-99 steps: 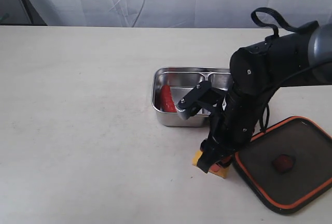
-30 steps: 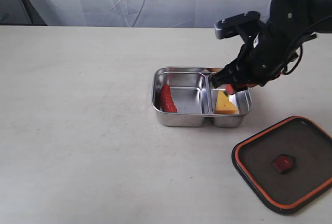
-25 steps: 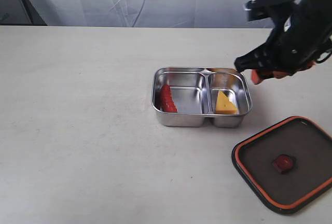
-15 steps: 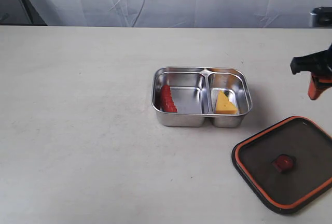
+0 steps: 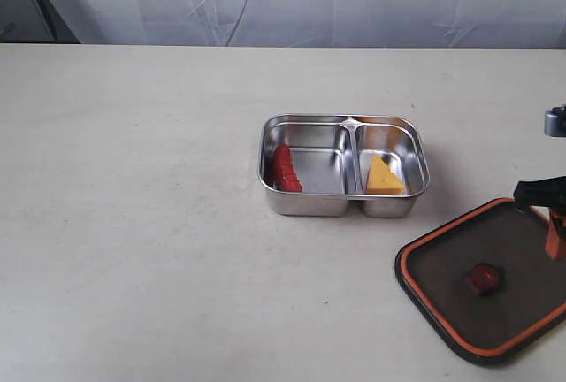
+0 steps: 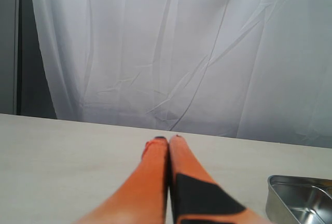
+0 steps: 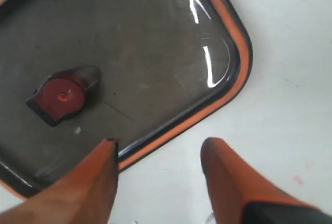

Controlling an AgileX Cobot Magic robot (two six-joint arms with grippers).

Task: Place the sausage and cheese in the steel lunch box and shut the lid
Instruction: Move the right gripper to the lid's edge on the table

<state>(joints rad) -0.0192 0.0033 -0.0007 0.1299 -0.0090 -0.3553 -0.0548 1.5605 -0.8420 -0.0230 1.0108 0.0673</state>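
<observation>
Exterior view: a pale worktop point(image 5: 133, 223) stands before a white curtain point(image 5: 354, 2). The steel lunch box point(image 5: 309, 203) holds the sausage point(image 5: 284, 169) in its 9 o'clock compartment and the cheese point(image 5: 383, 176) in its 3 o'clock one. The lid point(image 5: 442, 285) lies at its 4 o'clock.

Left wrist view: the left hand point(image 6: 169, 140) is pressed together and empty.

Right wrist view: the right hand point(image 7: 158, 149) is spread, held above the table with nothing between its fingers.

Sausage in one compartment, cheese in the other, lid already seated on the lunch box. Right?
Not quite. The lid is not on the steel lunch box; it lies on the table beside the box, apart from it, as the exterior view shows. The sausage and the cheese do sit in separate compartments.
</observation>
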